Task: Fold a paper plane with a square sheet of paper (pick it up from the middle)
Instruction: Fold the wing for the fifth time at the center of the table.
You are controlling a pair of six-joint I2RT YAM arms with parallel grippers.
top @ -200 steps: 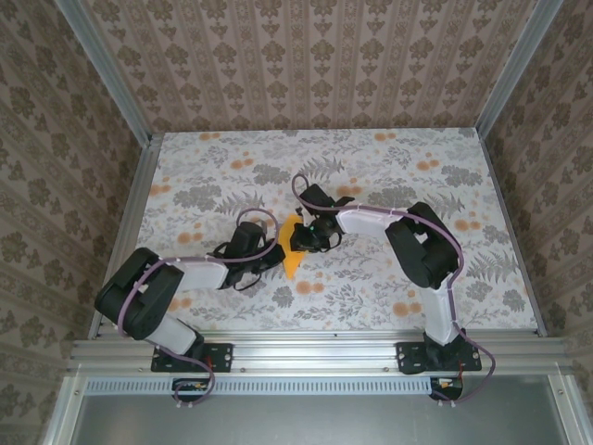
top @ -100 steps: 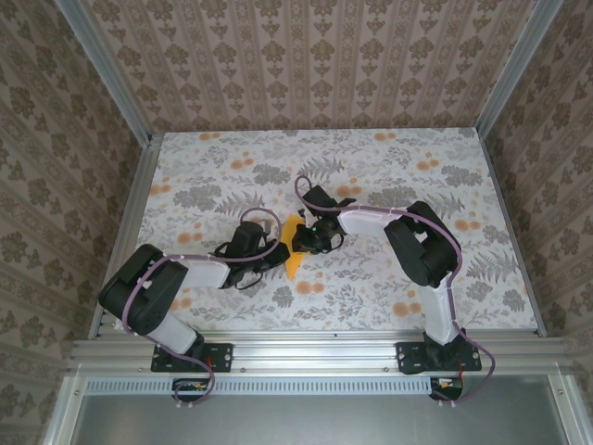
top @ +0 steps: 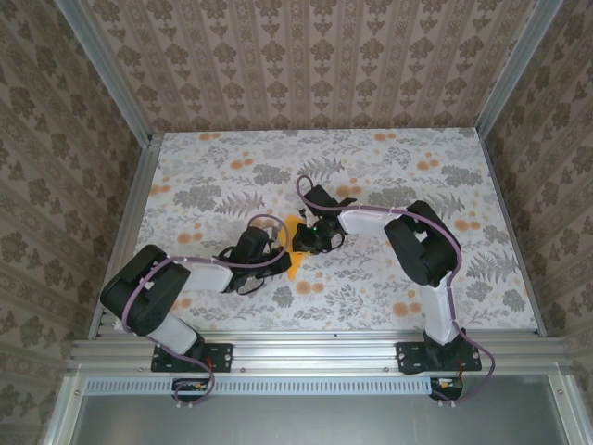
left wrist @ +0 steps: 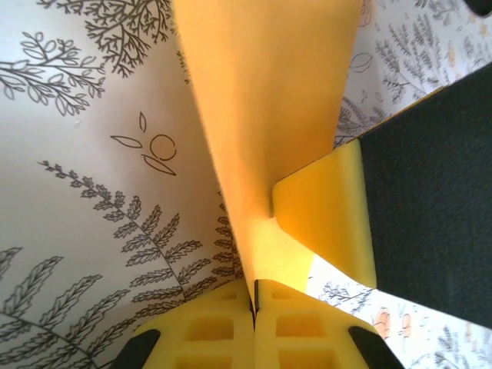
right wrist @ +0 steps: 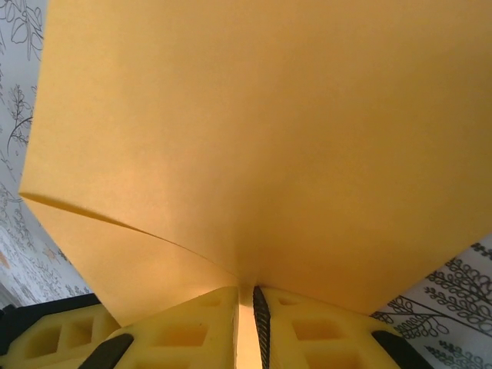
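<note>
- Sheet (left wrist: 269,100) status?
- Mid worktop (top: 389,158), pinched btwn both hands. Left hand (left wrist: 254,304) clamped tight on its edge; right hand (right wrist: 246,300) nearly closed, nipping a fold.
- Handling?
- Looks v. light, floppy, creases easily; prob. tears if pulled apart. Grip near folds, not corners.

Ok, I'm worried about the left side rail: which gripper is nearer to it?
Left. The left gripper, shut on the orange paper, sits on the rail side of it; the right gripper holds the paper's opposite side.
</note>
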